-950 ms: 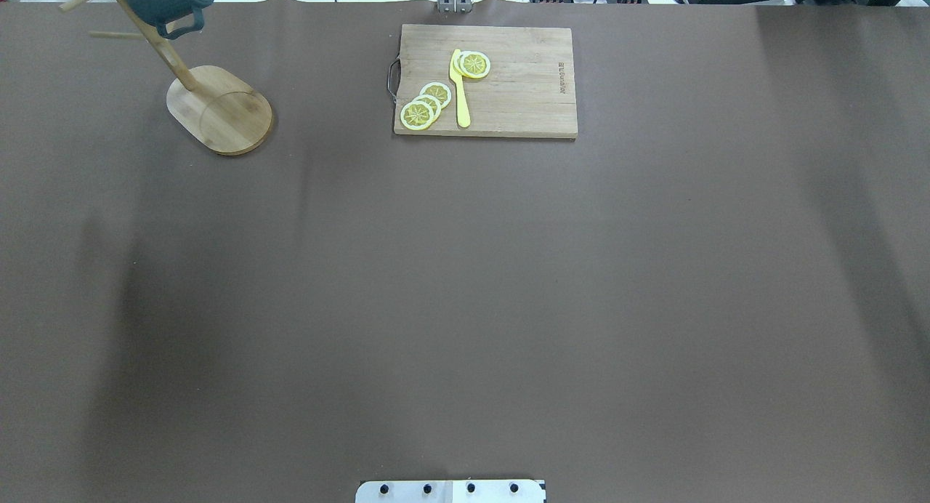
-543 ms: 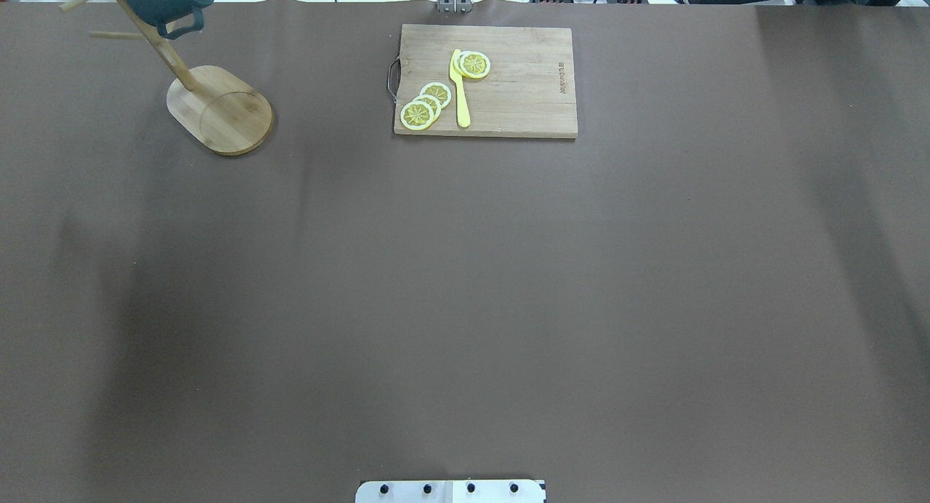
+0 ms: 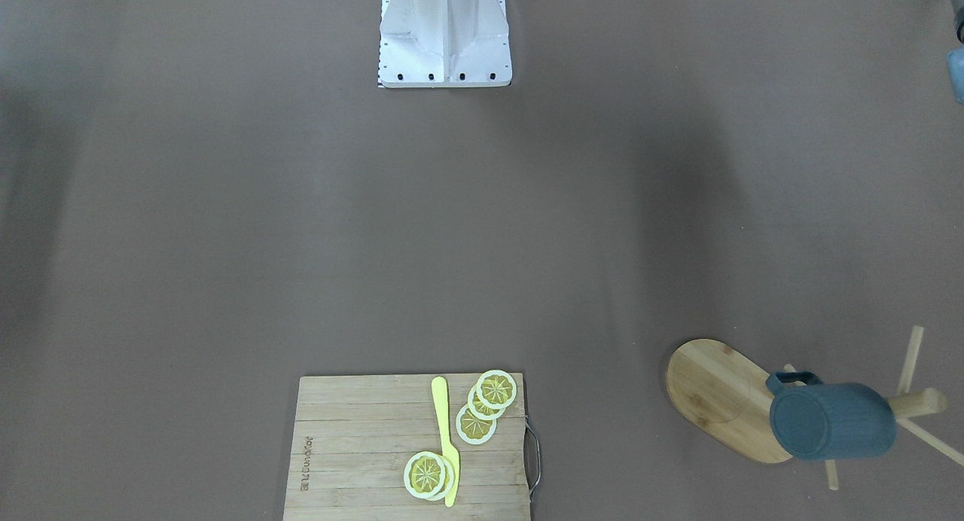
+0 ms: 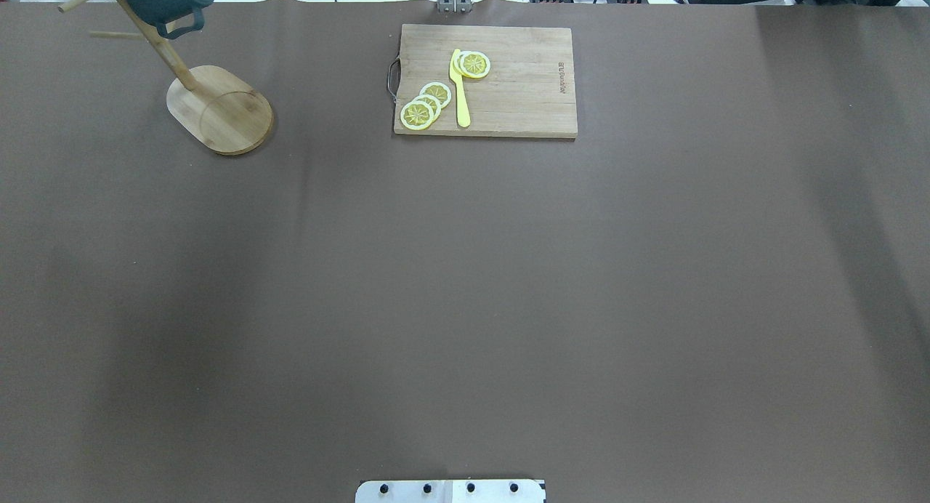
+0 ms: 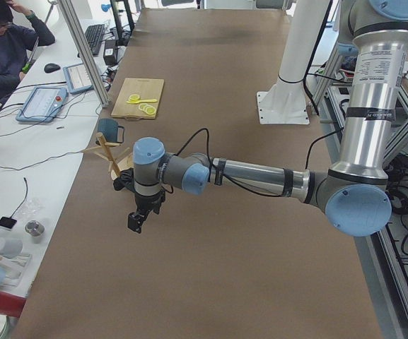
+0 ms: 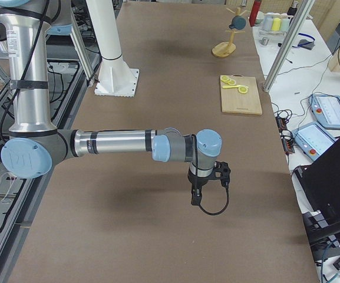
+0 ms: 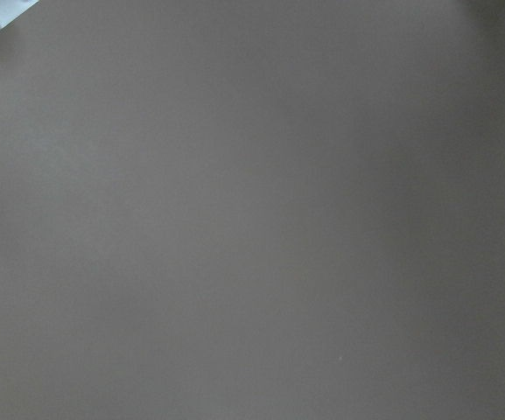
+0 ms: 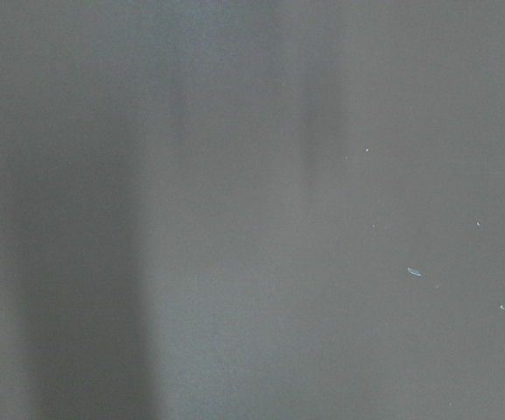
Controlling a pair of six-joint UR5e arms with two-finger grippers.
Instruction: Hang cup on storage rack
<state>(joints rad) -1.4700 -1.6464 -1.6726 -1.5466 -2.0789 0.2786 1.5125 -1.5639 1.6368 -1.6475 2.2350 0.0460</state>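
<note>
- Cup (image 3: 832, 421) apart from my left gripper (image 5: 136, 222) and right gripper (image 6: 197, 198); both in side views only, jaw width can't tell.
- Hangs on storage rack (image 3: 715, 389), far-left table (image 4: 465, 307) corner; mouth and peg hidden.
- Long axis near level, base toward table middle, handle toward me.
- Cutting board (image 4: 523, 89) well apart; open table between.

The one change is a shadow. In the view from above, the dark shadow (image 4: 80, 307) on the left part of the brown surface (image 4: 465, 270) stays in about the same place and fades. A second ago it is a dark strip with a clear edge. Now it is paler and softer, and it is hard to see where it ends.
</note>
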